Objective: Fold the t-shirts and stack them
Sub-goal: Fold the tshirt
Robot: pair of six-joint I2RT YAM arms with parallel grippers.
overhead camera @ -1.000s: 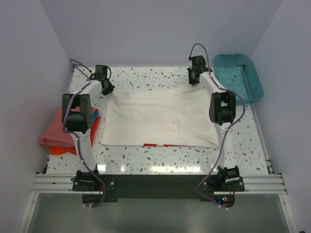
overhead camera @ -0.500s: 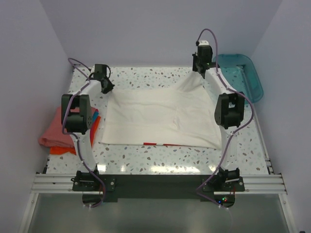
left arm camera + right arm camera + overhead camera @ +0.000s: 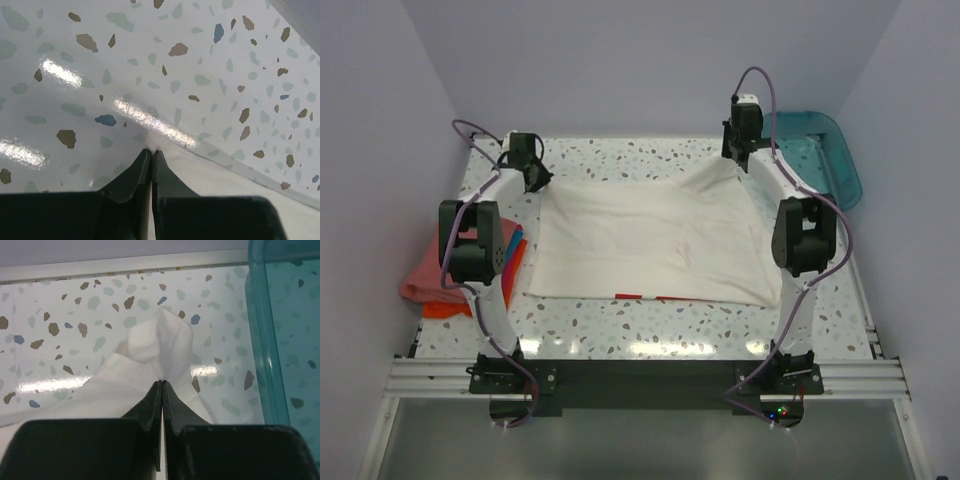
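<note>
Right gripper [image 3: 162, 382]: jaws were pressed together on a bunched far corner of the white t-shirt [image 3: 650, 240]. The corner was held off the tabletop [image 3: 640, 155], just beside the teal tub [image 3: 840, 170].

Left gripper [image 3: 151, 151]: jaws were likewise closed, a little above the tabletop, with the other far corner meeting the tips. That hold appeared thin.

The shirt lay spread flat between the arms, with a strip of red print [image 3: 630, 297] showing at its near edge. The folded shirts [image 3: 425, 275] sat at the tabletop's left edge, beside the left arm.

Judgement: the step in hand was a straightening of the shirt by its far edge.

Recommended:
- Bring both corners to matching height and draw them away from the bases together.
- Hold the cloth taut between them.
- Steer the right corner away from the tub.
- Watch the left grip for slippage.
</note>
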